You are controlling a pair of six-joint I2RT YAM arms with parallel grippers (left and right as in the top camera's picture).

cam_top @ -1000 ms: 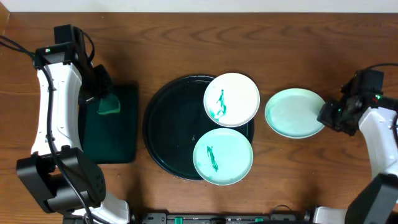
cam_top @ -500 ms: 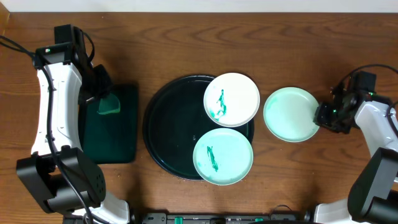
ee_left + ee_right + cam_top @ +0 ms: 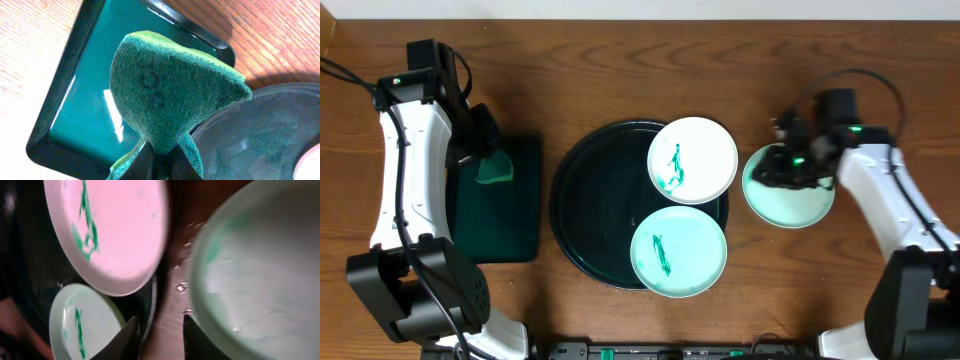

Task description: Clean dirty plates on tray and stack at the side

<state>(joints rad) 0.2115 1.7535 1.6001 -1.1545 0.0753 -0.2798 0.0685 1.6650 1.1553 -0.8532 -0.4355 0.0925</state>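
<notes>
Two plates with teal-green scribbles lie on the right half of the black tray [image 3: 582,205]: one at the back [image 3: 692,160] [image 3: 115,225], one at the front [image 3: 678,250] [image 3: 82,325]. A third plate [image 3: 790,200] [image 3: 260,270], free of marks, rests on the table just right of the tray. My right gripper [image 3: 768,175] [image 3: 159,337] hovers over that plate's left rim, open, with only bare wood between its fingers. My left gripper [image 3: 490,160] [image 3: 160,167] is shut on a teal-green sponge [image 3: 497,168] [image 3: 170,90], held above the dark green tray.
A rectangular dark green tray [image 3: 515,215] [image 3: 90,100] lies left of the black tray [image 3: 260,135]. Brown wooden table surrounds everything. Both arm bases stand at the front corners.
The right gripper let go of the unmarked plate's right edge, opened, and swung left across the plate to its tray-side rim. The plate shifted slightly left. The left arm stayed still.
</notes>
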